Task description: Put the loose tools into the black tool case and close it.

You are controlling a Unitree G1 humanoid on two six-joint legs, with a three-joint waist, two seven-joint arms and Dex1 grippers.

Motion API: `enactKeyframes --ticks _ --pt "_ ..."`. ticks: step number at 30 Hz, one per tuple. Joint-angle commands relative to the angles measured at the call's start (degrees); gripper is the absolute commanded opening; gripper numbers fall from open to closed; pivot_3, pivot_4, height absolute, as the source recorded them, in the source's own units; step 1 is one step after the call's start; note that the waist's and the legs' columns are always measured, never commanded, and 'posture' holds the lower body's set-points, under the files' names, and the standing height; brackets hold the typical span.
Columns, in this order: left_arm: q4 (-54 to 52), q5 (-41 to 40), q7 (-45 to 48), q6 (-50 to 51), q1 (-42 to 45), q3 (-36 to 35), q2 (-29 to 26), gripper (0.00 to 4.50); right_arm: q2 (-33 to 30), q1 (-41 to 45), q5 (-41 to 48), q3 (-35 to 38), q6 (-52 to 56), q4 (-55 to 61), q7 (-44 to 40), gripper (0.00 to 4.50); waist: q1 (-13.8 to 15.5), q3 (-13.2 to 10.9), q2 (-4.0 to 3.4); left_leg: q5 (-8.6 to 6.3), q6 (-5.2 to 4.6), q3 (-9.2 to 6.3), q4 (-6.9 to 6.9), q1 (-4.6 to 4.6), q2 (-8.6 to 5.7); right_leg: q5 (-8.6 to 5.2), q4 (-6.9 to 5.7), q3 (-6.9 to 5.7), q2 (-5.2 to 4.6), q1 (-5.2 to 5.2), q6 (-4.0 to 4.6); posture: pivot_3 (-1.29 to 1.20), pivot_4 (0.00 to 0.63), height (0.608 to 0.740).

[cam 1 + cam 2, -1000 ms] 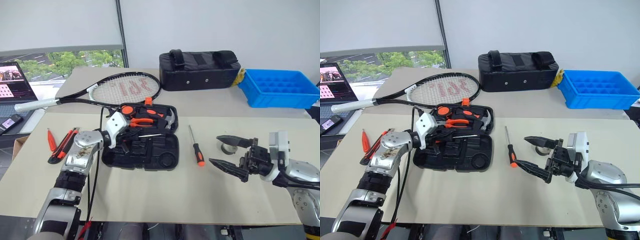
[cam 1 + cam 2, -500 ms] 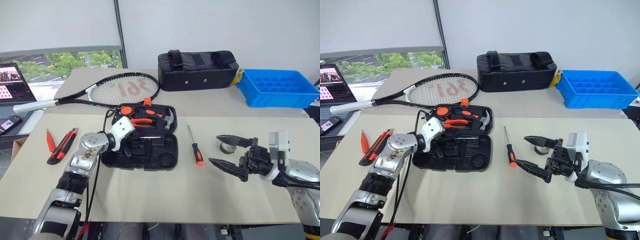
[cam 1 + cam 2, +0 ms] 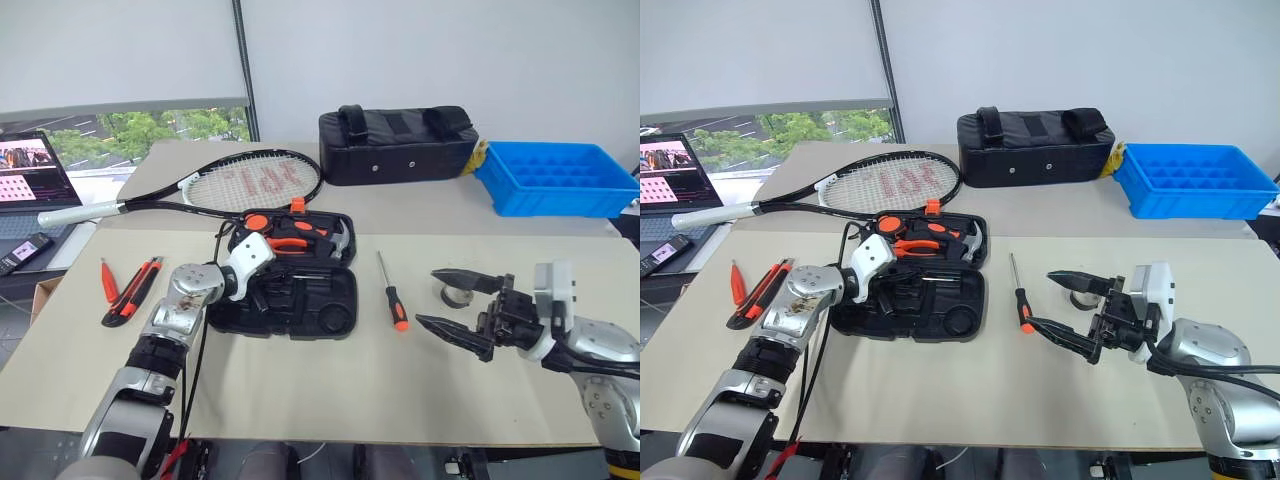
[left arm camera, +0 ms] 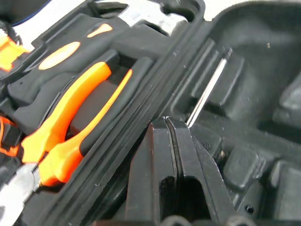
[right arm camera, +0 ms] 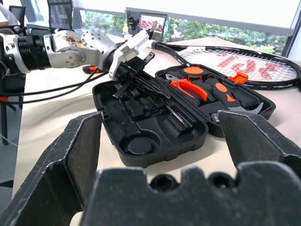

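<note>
On the table at nine o'clock: utility knife (image 3: 132,290), not yet cased. Centre: black tool case (image 3: 310,305), open. Left gripper (image 4: 171,127) clenched on thin screwdriver (image 4: 207,89), likely seating it; release follows. Three o'clock: loose screwdriver (image 3: 393,293), then right gripper (image 3: 450,305), released, tape roll (image 3: 455,293) behind.

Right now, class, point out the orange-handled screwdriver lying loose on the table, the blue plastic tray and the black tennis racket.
Orange-handled screwdriver (image 3: 398,308), left eye view, handle.
Blue plastic tray (image 3: 556,205), left eye view, front wall.
Black tennis racket (image 3: 250,186), left eye view, strings.
</note>
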State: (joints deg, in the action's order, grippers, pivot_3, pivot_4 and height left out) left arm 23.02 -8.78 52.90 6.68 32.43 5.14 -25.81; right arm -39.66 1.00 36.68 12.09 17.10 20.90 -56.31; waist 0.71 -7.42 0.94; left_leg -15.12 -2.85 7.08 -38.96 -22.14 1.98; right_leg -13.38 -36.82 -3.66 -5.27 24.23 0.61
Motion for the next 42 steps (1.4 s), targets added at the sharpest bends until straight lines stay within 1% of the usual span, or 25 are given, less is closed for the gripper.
enactKeyframes --ticks 1,2,4,5,7,8,9,12,13,14,15,16,18,19,23,27,28,30,33,35,36,38,40,42 --pt "-9.36 -8.12 5.28 3.51 0.17 -5.48 -3.25 0.03 2.58 2.19 -5.36 -4.91 6.76 4.62 12.23 4.50 -0.26 -0.09 0.14 0.00 0.01 -0.01 0.00 -0.04 0.00 0.02 -0.01 -0.01 0.01 0.03 0.04 0.00 0.150 0.712" --pt "-11.99 -10.97 8.15 5.89 -0.57 -6.45 -4.85 0.03 3.95 2.80 -8.11 -6.61 9.75 5.81 17.56 4.50 -0.38 -0.10 0.16 0.01 0.03 -0.02 0.02 -0.07 0.01 0.02 -0.01 -0.02 0.03 0.07 0.04 0.00 0.150 0.712" --pt "-16.81 -15.85 13.43 10.46 -2.21 -7.41 -8.08 0.54 5.57 3.82 -12.13 -9.17 13.88 6.86 24.13 4.50 -0.75 -0.10 0.15 0.25 0.45 -0.07 0.07 -0.09 0.01 -0.02 -0.05 -0.04 0.04 0.09 0.10 0.00 0.150 0.712" --pt "-19.74 -18.17 16.16 13.15 -3.07 -7.68 -10.53 0.64 5.74 4.32 -14.48 -11.30 16.92 7.57 26.81 4.50 -0.91 -0.10 0.14 0.31 0.56 -0.07 0.09 -0.10 0.02 -0.07 -0.04 -0.04 0.04 0.12 0.13 0.00 0.150 0.712" --pt "-24.22 -22.26 20.62 18.05 -3.80 -8.32 -15.10 1.42 7.42 6.26 -16.42 -14.03 25.04 8.45 32.26 4.50 -0.97 -0.11 0.12 0.30 0.62 -0.09 0.15 -0.13 0.00 -0.19 -0.03 -0.06 0.03 0.12 0.06 0.00 0.150 0.712" --pt "-25.59 -23.82 22.14 19.84 -3.75 -8.67 -16.83 1.88 8.64 7.28 -16.30 -14.36 28.71 8.78 34.59 4.50 -1.02 -0.12 0.13 0.29 0.61 -0.11 0.14 -0.14 -0.03 -0.23 -0.02 -0.10 0.02 0.11 0.02 0.00 0.150 0.712" --pt "-26.46 -24.91 23.40 21.03 -3.58 -8.88 -18.28 2.18 9.81 8.27 -16.06 -14.34 31.82 9.03 36.31 4.50 -0.96 -0.13 0.14 0.29 0.61 -0.11 0.12 -0.18 -0.04 -0.23 0.01 -0.11 0.03 0.12 0.02 0.00 0.150 0.712" --pt "-27.43 -24.82 28.83 22.15 -3.24 -7.84 -24.08 3.32 12.38 11.23 -16.05 -14.31 40.72 9.41 40.36 4.50 -0.85 -0.15 0.16 0.27 0.57 -0.22 0.09 -0.19 -0.09 -0.24 0.01 -0.15 0.10 0.06 0.00 0.00 0.150 0.712" --pt "-27.61 -24.39 30.27 22.35 -3.00 -7.29 -25.76 3.62 12.99 11.89 -15.85 -14.46 43.15 9.74 41.13 4.50 -0.85 -0.15 0.15 0.23 0.52 -0.23 0.10 -0.17 -0.13 -0.25 0.00 -0.16 0.12 0.05 -0.01 0.00 0.150 0.712" --pt "-27.65 -24.17 31.57 22.58 -2.66 -6.82 -27.09 4.04 13.66 12.45 -15.36 -14.49 45.63 10.16 41.71 4.50 -0.88 -0.15 0.15 0.19 0.45 -0.24 0.12 -0.16 -0.13 -0.25 0.02 -0.16 0.14 0.03 -0.02 0.00 0.150 0.712" --pt "-27.48 -24.03 32.44 22.65 -2.24 -6.57 -27.95 4.36 14.66 12.89 -14.56 -14.20 48.58 10.63 42.32 4.50 -0.83 -0.15 0.15 0.08 0.25 -0.26 0.13 -0.17 -0.13 -0.26 0.03 -0.16 0.16 0.04 -0.02 0.00 0.150 0.712" --pt "-27.21 -23.76 32.91 22.31 -1.87 -6.33 -28.42 4.43 15.52 13.23 -14.14 -13.92 50.95 11.03 42.96 4.50 -0.81 -0.15 0.15 0.06 0.22 -0.26 0.13 -0.17 -0.14 -0.26 0.02 -0.17 0.19 0.05 -0.02 0.00 0.150 0.712" --pt "-26.68 -22.86 33.71 21.39 -1.47 -5.64 -29.06 4.50 16.80 13.86 -14.70 -13.41 55.17 11.18 44.82 3.96 -0.77 -0.15 0.15 0.06 0.22 -0.30 0.14 -0.19 -0.14 -0.26 0.02 -0.17 0.20 0.05 -0.01 0.00 0.150 0.712" --pt "-26.57 -22.60 33.88 21.23 -1.39 -5.54 -29.14 4.50 17.07 14.02 -15.19 -13.16 56.61 11.06 45.48 3.80 -0.79 -0.16 0.14 0.06 0.22 -0.31 0.15 -0.20 -0.14 -0.26 0.02 -0.17 0.22 0.05 -0.01 0.00 0.150 0.712" --pt "-26.75 -22.83 34.04 21.50 -1.59 -5.89 -29.05 4.50 16.74 14.14 -16.19 -12.59 59.04 10.89 46.40 2.50 -0.89 -0.16 0.15 0.06 0.22 -0.29 0.14 -0.22 -0.16 -0.26 0.05 -0.18 0.23 0.06 -0.02 0.00 0.150 0.712" --pt "-27.06 -23.21 33.50 21.69 -2.66 -6.60 -28.96 4.50 17.39 16.72 -17.38 -10.44 56.97 9.72 47.67 1.09 -0.99 -0.16 0.15 0.05 0.21 -0.30 0.16 -0.22 -0.16 -0.27 0.05 -0.18 0.26 0.06 -0.05 0.00 0.150 0.712" --pt "-27.08 -23.49 33.11 21.82 -2.89 -7.01 -28.79 4.50 17.46 17.78 -18.00 -9.86 55.19 8.94 48.14 0.97 -1.04 -0.16 0.14 0.06 0.22 -0.29 0.16 -0.22 -0.16 -0.28 0.05 -0.17 0.27 0.06 -0.05 0.00 0.150 0.712" --pt "-27.23 -23.80 32.05 22.35 -3.46 -7.80 -28.74 4.50 17.13 19.72 -18.73 -9.46 48.79 7.34 47.17 0.98 -1.30 -0.17 0.15 0.06 0.22 -0.27 0.15 -0.22 -0.17 -0.28 0.04 -0.17 0.27 0.08 -0.06 0.00 0.150 0.712" --pt "-27.09 -23.90 29.01 22.67 -4.83 -10.22 -28.66 4.50 13.67 20.90 -19.80 -12.57 38.16 5.36 40.63 0.98 -1.52 -0.18 0.13 0.06 0.22 -0.26 0.18 -0.22 -0.16 -0.35 0.05 -0.17 0.32 0.11 -0.18 0.00 0.150 0.712" --pt "-27.02 -24.29 26.84 23.01 -5.80 -12.24 -28.55 4.50 11.94 21.70 -21.25 -14.15 33.58 2.77 38.34 0.98 -1.63 -0.19 0.14 0.06 0.23 -0.26 0.21 -0.19 -0.15 -0.37 0.05 -0.16 0.39 0.11 -0.21 0.00 0.150 0.712" --pt "-27.11 -24.63 25.50 23.29 -6.41 -13.56 -28.41 4.50 11.21 22.61 -22.36 -15.03 29.46 0.75 36.64 0.98 -1.68 -0.19 0.15 0.07 0.25 -0.26 0.22 -0.19 -0.13 -0.37 0.07 -0.15 0.45 0.12 -0.21 0.00 0.150 0.712" --pt "-27.45 -24.88 22.40 23.60 -7.83 -16.15 -27.91 4.50 10.10 24.81 -23.32 -17.02 19.85 -2.95 30.86 0.98 -1.73 -0.22 0.15 0.08 0.27 -0.26 0.21 -0.20 -0.11 -0.35 0.07 -0.12 0.47 0.13 -0.17 0.00 0.150 0.712" --pt "-28.95 -25.89 20.65 25.06 -11.47 -19.53 -28.31 4.50 9.95 28.71 -23.11 -20.40 7.18 -7.69 20.14 0.98 -2.18 -0.33 0.12 0.08 0.28 -0.23 0.20 -0.19 -0.12 -0.34 0.06 -0.09 0.46 0.13 -0.15 0.00 0.150 0.712" --pt "-30.30 -26.80 19.86 26.12 -14.26 -21.75 -28.87 4.50 9.49 31.43 -23.79 -23.29 -1.03 -12.07 12.46 0.98 -2.57 -0.40 0.11 0.08 0.27 -0.21 0.21 -0.13 -0.09 -0.34 0.04 -0.04 0.48 0.13 -0.15 0.00 0.150 0.712"
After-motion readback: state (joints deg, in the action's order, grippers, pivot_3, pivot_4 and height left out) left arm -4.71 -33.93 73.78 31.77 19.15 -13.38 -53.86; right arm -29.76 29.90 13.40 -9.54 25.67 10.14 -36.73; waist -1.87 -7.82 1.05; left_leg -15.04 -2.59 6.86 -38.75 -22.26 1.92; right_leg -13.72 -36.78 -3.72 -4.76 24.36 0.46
